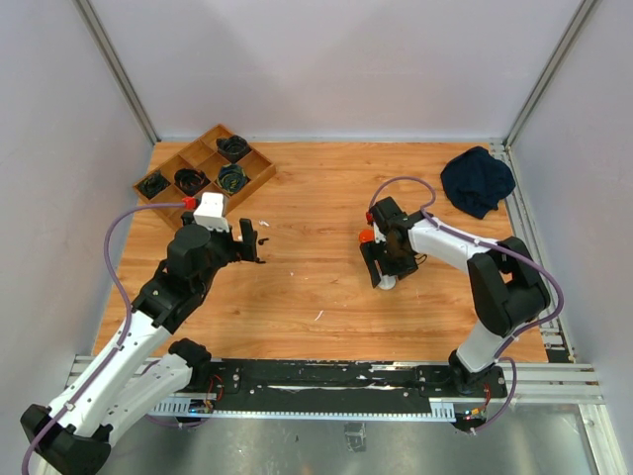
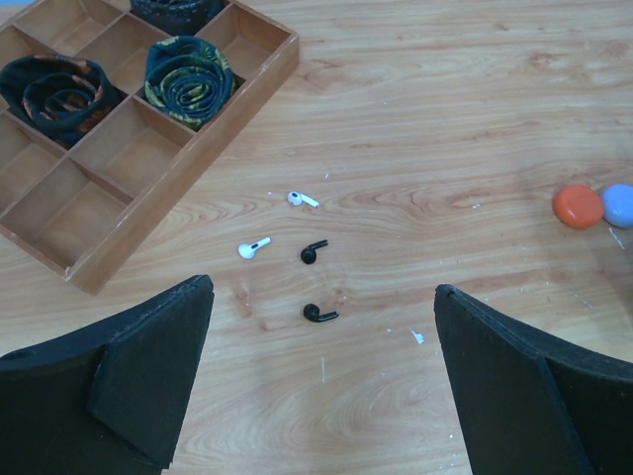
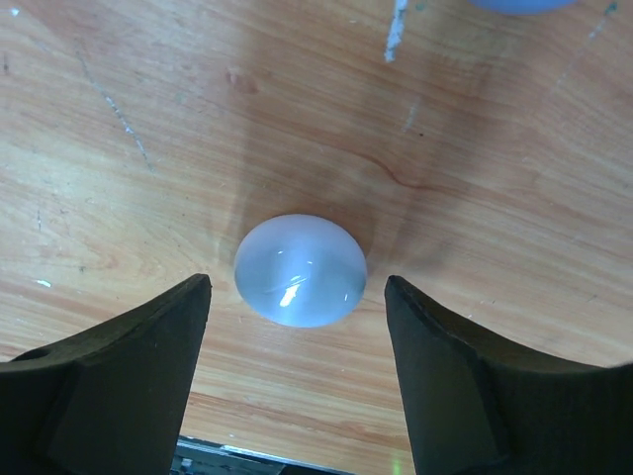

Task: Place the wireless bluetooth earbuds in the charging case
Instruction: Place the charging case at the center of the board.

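The right gripper (image 3: pixel 297 282) hangs low over a pale round case (image 3: pixel 300 262), its two black fingers (image 3: pixel 119 366) wide apart, one on each side. Neither finger touches the case and the gripper holds nothing.

The step in hand looks like taking hold of this case. Centre the dome between the fingers before you close them. Go down until the pads meet its widest part, because the smooth curved shell could squirt out of a high pinch. Close slowly and keep the case flat on the table (image 3: pixel 475 148). It appears closed, so it will likely need opening before any bud goes in.

The case is glossy, milky white with a faint blue cast, and shows no visible seam from above. In the top view it sits just below the right gripper, right of centre.

The left gripper (image 2: pixel 321 289) hovers above the loose earbuds, spread wide and empty. There are four, all tiny with short stems: a white bud (image 2: pixel 253 247), a second white bud (image 2: pixel 303 199), a black bud (image 2: pixel 313 251) and a lower black bud (image 2: pixel 318 314). They lie near one another but apart, beside a wooden tray (image 2: pixel 247 99).

Off to the right, an orange case (image 2: pixel 578 206) and a blue case (image 2: pixel 618 205) lie side by side.
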Action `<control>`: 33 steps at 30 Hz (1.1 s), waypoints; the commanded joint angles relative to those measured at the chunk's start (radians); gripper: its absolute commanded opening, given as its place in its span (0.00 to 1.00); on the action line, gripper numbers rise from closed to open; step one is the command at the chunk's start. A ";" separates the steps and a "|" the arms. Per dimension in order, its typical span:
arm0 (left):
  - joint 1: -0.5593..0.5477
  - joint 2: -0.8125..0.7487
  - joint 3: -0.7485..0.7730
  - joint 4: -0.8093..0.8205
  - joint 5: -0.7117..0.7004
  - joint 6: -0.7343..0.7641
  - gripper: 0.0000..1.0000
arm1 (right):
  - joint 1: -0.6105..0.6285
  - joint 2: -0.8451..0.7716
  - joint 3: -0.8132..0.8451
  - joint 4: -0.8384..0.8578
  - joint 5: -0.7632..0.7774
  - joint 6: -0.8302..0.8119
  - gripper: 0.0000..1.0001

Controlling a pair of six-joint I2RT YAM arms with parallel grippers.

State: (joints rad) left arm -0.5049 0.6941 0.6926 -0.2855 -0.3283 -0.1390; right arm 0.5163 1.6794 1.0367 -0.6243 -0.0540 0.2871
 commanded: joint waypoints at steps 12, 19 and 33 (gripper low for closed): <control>0.014 0.018 -0.011 0.029 -0.009 0.003 0.99 | 0.020 -0.001 -0.008 0.043 -0.132 -0.369 0.71; 0.015 0.026 -0.009 0.029 -0.009 0.003 0.99 | 0.037 -0.027 -0.059 0.049 -0.144 -0.364 0.67; 0.017 0.043 -0.008 0.031 0.010 -0.006 0.99 | 0.092 -0.077 -0.122 0.101 0.023 -0.288 0.60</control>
State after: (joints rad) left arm -0.4992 0.7345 0.6888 -0.2855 -0.3275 -0.1390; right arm 0.5884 1.6138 0.9264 -0.5335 -0.0952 -0.0334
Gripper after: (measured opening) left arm 0.992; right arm 0.596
